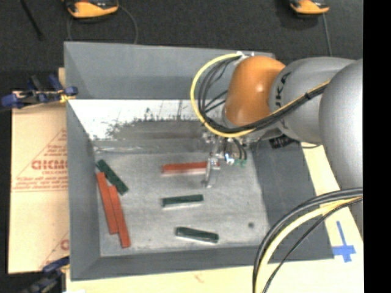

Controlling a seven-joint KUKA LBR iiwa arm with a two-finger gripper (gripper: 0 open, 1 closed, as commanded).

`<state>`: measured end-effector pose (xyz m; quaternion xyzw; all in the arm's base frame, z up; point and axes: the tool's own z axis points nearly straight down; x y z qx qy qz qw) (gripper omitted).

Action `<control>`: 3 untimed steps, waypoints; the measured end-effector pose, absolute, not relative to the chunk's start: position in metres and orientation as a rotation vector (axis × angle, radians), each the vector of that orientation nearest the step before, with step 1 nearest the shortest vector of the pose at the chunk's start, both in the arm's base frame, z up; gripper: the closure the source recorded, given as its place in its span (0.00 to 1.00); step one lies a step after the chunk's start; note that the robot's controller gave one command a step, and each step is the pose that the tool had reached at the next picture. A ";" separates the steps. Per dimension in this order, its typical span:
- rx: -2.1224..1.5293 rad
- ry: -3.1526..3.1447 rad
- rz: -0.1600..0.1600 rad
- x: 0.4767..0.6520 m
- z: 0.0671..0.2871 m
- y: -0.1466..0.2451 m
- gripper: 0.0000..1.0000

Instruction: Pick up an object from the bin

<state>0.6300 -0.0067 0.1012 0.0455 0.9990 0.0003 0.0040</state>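
Where the gripper (212, 171) hangs low in the grey metal bin (153, 72), a slim, straight, flat-sided orange-red bar (183, 168) lies just beside it; whether the gripper is open cannot be told.

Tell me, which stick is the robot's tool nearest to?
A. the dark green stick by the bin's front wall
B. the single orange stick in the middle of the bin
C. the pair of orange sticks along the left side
B: the tool sits right at the right end of the single orange stick lying mid-floor in the bin, well away from the other two choices.
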 end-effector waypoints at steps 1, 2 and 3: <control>0.382 3.117 0.003 0.626 0.070 0.008 0.00; 0.378 3.114 0.000 0.627 0.071 0.007 0.00; 0.376 3.112 0.000 0.628 0.072 0.007 1.00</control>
